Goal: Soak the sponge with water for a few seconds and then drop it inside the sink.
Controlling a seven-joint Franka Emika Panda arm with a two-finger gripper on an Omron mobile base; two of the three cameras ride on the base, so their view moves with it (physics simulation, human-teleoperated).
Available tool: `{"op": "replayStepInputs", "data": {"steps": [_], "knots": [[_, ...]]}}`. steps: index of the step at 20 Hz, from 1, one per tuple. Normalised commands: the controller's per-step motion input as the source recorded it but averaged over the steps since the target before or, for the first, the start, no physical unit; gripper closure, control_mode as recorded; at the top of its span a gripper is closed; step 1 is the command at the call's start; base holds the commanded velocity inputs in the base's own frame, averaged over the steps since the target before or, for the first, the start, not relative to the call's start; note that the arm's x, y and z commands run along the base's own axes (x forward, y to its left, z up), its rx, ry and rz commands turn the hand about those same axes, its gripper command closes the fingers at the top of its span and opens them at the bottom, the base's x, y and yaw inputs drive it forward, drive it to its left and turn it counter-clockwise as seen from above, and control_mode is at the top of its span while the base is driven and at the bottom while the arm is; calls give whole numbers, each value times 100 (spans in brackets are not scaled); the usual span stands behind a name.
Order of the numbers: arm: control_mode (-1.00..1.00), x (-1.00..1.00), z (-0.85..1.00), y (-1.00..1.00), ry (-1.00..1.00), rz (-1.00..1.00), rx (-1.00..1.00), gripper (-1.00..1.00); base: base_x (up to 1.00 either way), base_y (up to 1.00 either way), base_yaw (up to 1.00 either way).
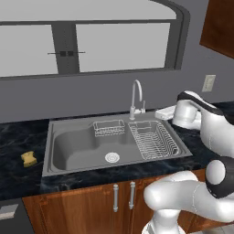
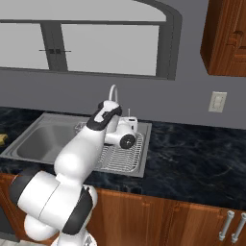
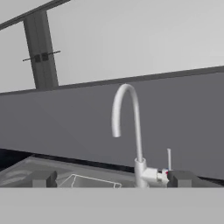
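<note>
Left base view: sponge lies on the counter left of the sink, well apart from the arm. Untouched, so nothing of the task looks done; fetching, soaking and dropping all remain. No water runs from the faucet. The arm rises at lower right, elbow bent, forearm reaching toward the sink's right rear corner beside the dish rack.

Right base view: the arm arches up from lower left, wrist over the rack, hand aimed at the faucet base. A sliver of yellow at the left edge is probably the sponge.

Hand view: camera looks level at the faucet and its handle, close ahead. Gripper fingertips stand wide apart, nothing between them. Likely the tap gets turned on first.
</note>
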Motion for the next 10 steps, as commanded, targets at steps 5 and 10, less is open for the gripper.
{"op": "replayStepInputs", "data": {"steps": [5,10], "knots": [[-100,9,-28,-9,0,0,0,-100,0,0,0],[-100,17,-12,-10,0,1,0,-100,0,0,0]]}}
